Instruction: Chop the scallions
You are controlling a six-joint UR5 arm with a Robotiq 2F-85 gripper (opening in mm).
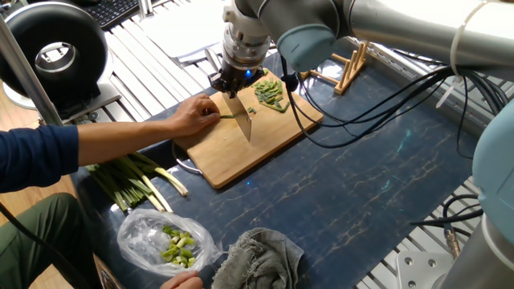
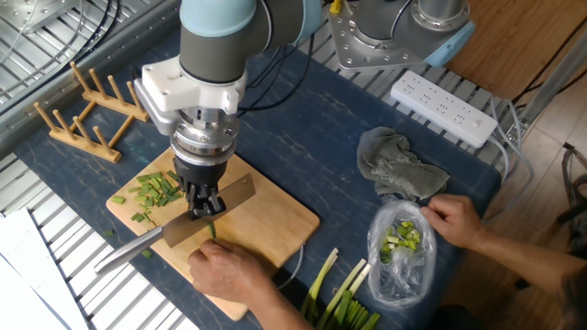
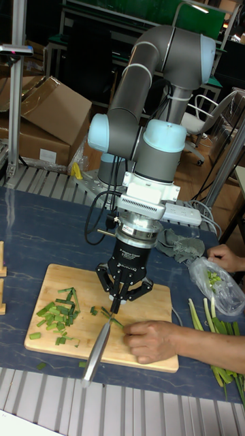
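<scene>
In every fixed view, chopped scallions (image 2: 158, 190) show.

We are seeing the gripper (image 2: 205, 205) standing over the cutting board (image 2: 266, 223), clamping a knife (image 2: 174, 234). Scallions (image 2: 212, 228) are lying under the fingers (image 3: 116, 298), a hand (image 2: 231, 272) just beside them, cut bits (image 2: 156, 188) piled beyond.
</scene>
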